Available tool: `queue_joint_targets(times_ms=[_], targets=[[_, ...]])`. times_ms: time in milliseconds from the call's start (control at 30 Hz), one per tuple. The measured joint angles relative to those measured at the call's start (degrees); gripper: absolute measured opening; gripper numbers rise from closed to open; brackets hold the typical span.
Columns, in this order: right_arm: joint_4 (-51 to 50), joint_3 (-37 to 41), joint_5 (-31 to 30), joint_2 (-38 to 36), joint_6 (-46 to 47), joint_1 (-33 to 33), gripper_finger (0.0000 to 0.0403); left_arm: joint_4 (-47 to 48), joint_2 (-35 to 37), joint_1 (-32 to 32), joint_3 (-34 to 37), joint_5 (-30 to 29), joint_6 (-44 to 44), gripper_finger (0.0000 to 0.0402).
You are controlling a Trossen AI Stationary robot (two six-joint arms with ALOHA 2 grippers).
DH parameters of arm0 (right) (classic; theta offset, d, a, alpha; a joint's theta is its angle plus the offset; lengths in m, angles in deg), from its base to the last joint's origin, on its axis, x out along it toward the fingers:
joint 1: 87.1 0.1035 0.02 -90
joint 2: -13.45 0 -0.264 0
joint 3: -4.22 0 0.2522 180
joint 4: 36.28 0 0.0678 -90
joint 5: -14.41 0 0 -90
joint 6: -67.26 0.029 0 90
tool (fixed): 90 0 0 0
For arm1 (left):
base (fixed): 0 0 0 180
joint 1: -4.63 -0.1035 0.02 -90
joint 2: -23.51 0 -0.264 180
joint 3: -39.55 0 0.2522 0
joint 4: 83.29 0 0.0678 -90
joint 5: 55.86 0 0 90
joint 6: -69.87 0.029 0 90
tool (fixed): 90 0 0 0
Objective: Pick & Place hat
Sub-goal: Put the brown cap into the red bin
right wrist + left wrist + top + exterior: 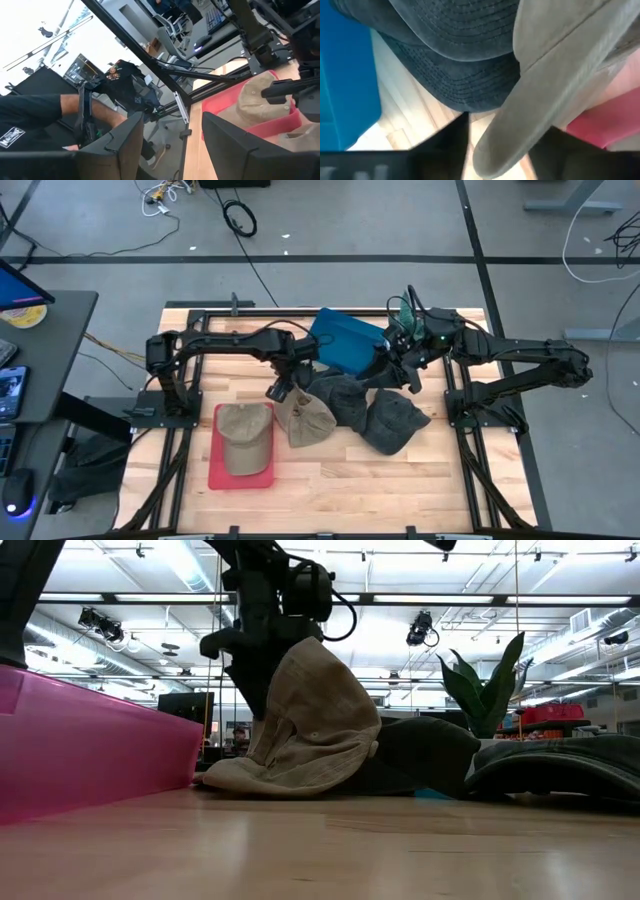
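The main risk is a thin grip: the left tool (281, 388) pinches only an edge of the tan hat (305, 418), so the soft cloth may slip out as it rises. A second risk is snagging, because this hat lies against the dark hat (345, 400) beside it and could drag that along. A third is a poor drop, since the red tray (214, 470) already carries 1 placed hat (246, 438), and the brim could catch the tray wall.

The left arm reaches from its base at the worktop (330, 490) edge toward the middle, its wrist bent downward over the pile. In the left wrist view the tool's 2 fingers (447, 142) sit either side of the tan brim, clamping on it. In the low view the hat hangs lifted at its top, its lower edge touching the worktop.

The right arm waits by the blue bin (345, 340), its right tool (172, 145) held apart, holding nothing.
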State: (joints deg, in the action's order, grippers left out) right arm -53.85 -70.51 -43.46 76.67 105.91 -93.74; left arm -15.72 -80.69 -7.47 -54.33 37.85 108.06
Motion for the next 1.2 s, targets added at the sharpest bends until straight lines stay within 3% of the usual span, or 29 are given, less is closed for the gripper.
queue_joint_targets(times_ms=[100, 167, 333, 600, 700, 833, 933, 1067, 1200], targets=[[-0.14, 0.0, -0.23, 0.0, -0.16, -0.02, 0.0206, 0.33, 0.0, 0.02, 0.0, -0.04, -0.02, 0.005], [-0.16, 0.0, -0.23, 0.0, -0.23, -0.04, 0.0206, 2.23, 0.0, 0.0, -0.02, 0.4, -0.51, 0.0018], [-0.21, 0.0, -0.23, 0.0, -0.61, -0.07, 0.0206, 7.51, 3.14, 0.04, -0.22, -0.14, -2.08, 0.0011], [-0.2, 0.0, -0.24, 0.0, -1.26, -0.07, 0.0206, 3.77, 16.65, -0.22, -0.24, -3.42, -5.77, 0.0011], [-0.14, 0.0, -0.23, 0.0, -1.25, -0.19, 0.0206, 0.78, 22.56, 0.23, -0.24, -12.61, -9.24, 0.0011], [0.64, 0.0, -0.42, 0.0, -0.08, -1.13, 0.0206, -2.07, 29.96, 2.75, -0.26, -33.32, -10.53, 0.0011], [2.53, 0.0, -5.49, 0.0, 2.54, -2.07, 0.0206, -5.35, 34.14, 5.26, -0.31, -46.35, -9.11, 0.0011], [5.53, 0.0, -16.54, 0.02, 9.25, -3.19, 0.0206, -10.35, 37.47, 8.9, -0.35, -56.01, -4.19, 0.0011], [10.43, 0.0, -21.0, 0.04, 13.91, -4.78, 0.0206, -14.97, 37.53, 11.61, -0.35, -60.39, 2.64, 0.0011]])
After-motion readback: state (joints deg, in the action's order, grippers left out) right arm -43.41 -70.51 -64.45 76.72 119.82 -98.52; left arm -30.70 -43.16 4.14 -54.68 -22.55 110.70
